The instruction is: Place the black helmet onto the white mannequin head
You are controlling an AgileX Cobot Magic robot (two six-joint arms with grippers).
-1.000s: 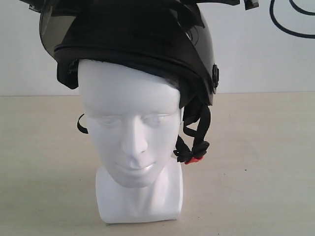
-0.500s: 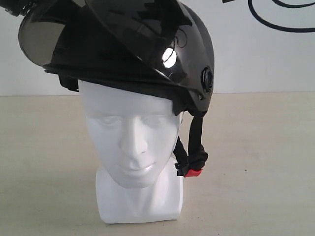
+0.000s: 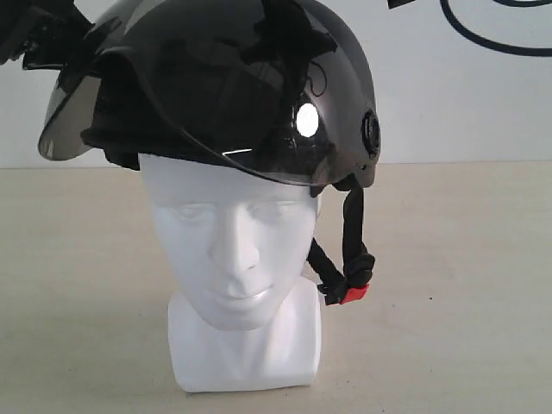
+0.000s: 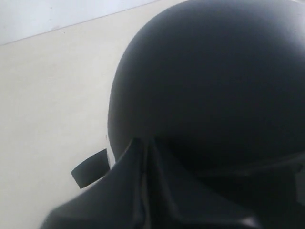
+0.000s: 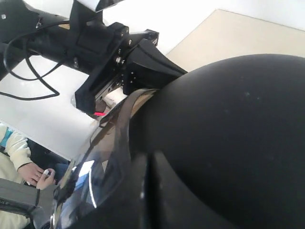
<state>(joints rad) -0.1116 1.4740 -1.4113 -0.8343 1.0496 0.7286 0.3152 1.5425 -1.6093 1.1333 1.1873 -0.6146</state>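
Note:
The black helmet [image 3: 336, 78] sits on top of the white mannequin head [image 3: 233, 233], its smoky visor [image 3: 216, 103] still mostly raised over the helmet's front. The chin strap with the red buckle tab [image 3: 354, 294] dangles beside the neck. My left gripper [image 3: 43, 34] is at the helmet's upper left, by the visor's edge. In the left wrist view the left gripper [image 4: 145, 143] has its fingers pressed together, tips against the helmet shell [image 4: 209, 86]. The right gripper [image 5: 147, 160] is likewise shut, resting on the helmet's dome [image 5: 228, 133] next to the visor [image 5: 105, 162].
The head stands on a beige table [image 3: 448, 285] before a white wall with a black cable [image 3: 492, 30]. A loose strap end [image 4: 90, 169] sticks out below the shell. A person's hand [image 5: 33, 171] shows beyond the table.
The helmet has settled lower and more level on the head. The visor has swung down some over the helmet's front, and the strap with the red tab has shifted slightly right.

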